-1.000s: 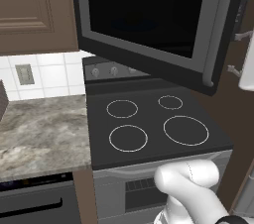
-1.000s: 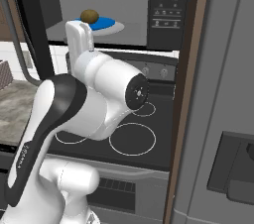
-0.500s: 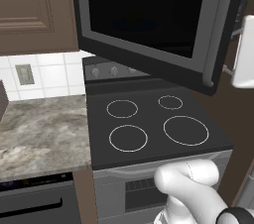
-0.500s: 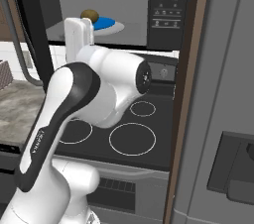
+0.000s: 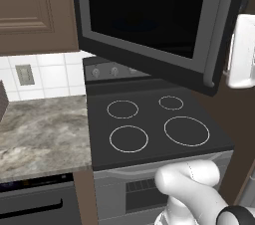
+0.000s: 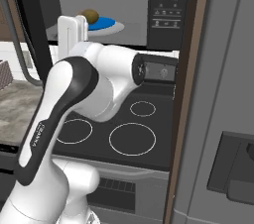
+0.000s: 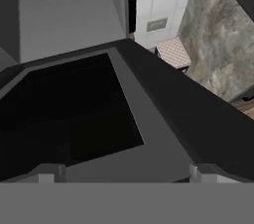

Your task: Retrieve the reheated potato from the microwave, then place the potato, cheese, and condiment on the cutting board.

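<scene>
The microwave (image 6: 124, 15) door stands open; inside, the potato (image 6: 89, 16) sits on a blue plate (image 6: 104, 23). The fingers (image 7: 45, 172) are spread open, holding nothing.

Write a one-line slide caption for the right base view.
Microwave door open, potato on a blue plate inside, white arm raised before it above the stovetop.

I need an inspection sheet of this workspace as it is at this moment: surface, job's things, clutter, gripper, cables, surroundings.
Surface: black stovetop with four rings, bare; marbled counter beside it.
Job's things: microwave above, its door swung open; potato inside on a blue plate.
Clutter: a patterned box on the counter.
Gripper: gripper open, empty, facing the door.
Cables: nothing seen.
Surroundings: brown cabinet, tiled wall with outlet.
</scene>
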Robot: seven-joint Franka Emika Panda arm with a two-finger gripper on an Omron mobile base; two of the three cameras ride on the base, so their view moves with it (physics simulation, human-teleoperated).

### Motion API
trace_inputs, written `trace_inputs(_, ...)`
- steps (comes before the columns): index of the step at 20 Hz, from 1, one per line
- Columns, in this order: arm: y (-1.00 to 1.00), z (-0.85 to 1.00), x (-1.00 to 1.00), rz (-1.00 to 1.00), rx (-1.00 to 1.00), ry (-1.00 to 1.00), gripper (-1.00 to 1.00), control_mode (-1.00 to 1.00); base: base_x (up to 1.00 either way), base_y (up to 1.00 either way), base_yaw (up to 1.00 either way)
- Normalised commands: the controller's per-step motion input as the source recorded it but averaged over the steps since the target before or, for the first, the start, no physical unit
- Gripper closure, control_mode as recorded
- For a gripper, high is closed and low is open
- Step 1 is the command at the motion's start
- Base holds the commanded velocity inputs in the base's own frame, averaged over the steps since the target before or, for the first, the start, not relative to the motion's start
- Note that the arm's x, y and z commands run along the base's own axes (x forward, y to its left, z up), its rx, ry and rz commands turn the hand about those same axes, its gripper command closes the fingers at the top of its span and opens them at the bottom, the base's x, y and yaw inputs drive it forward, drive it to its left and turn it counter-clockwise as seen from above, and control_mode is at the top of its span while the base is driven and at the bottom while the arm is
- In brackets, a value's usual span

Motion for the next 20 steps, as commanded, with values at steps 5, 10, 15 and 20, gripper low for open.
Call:
trace_inputs(5, 0.25, 0.00, -0.32, 0.07, 0.00, 0.00, -1.00, -1.00, 0.00, 0.00, 0.00)
trace_inputs(10, 0.23, 0.07, -0.47, 0.08, 0.00, 0.00, -1.00, -1.00, 0.00, 0.00, 0.00)
trace_inputs(15, 0.54, 0.00, -0.39, 0.05, -0.03, 0.00, -1.00, -1.00, 0.00, 0.00, 0.00)
trace_inputs(20, 0.78, 0.00, -0.16, 0.00, -0.11, 0.00, -1.00, -1.00, 0.00, 0.00, 0.00)
